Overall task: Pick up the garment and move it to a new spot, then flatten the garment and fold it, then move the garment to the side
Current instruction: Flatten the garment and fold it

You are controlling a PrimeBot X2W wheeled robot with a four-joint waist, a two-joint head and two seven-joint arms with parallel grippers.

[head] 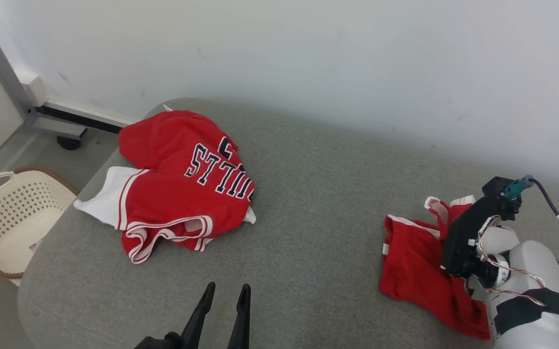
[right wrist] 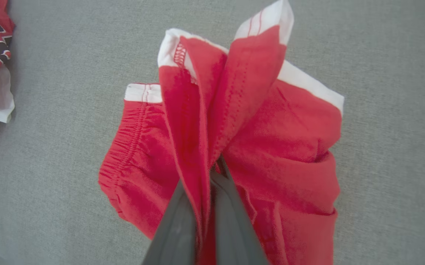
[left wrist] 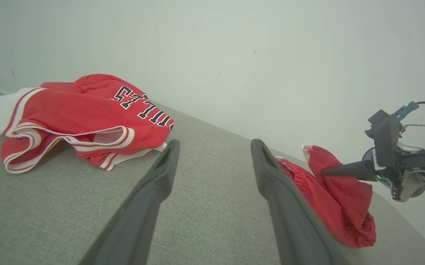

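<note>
I see the shorts [head: 415, 264] in plain red, with a white hem carrying thin red lines. The jersey [head: 173, 189] is red too, edged in white-and-red stripes, its dark letters outlined white. The table [head: 308, 218] is flecked grey, and the basket [head: 18, 203] is cream, dotted with holes and brown-rimmed.

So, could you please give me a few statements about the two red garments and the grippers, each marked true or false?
1. The right gripper is shut on a raised fold of the red shorts. True.
2. The left gripper holds the lettered jersey. False: it is open, holds nothing and is apart from the jersey.
3. The jersey and the shorts overlap. False: bare grey surface lies between them.
4. A pale perforated basket stands beside the grey surface, on the jersey's side. True.
</note>
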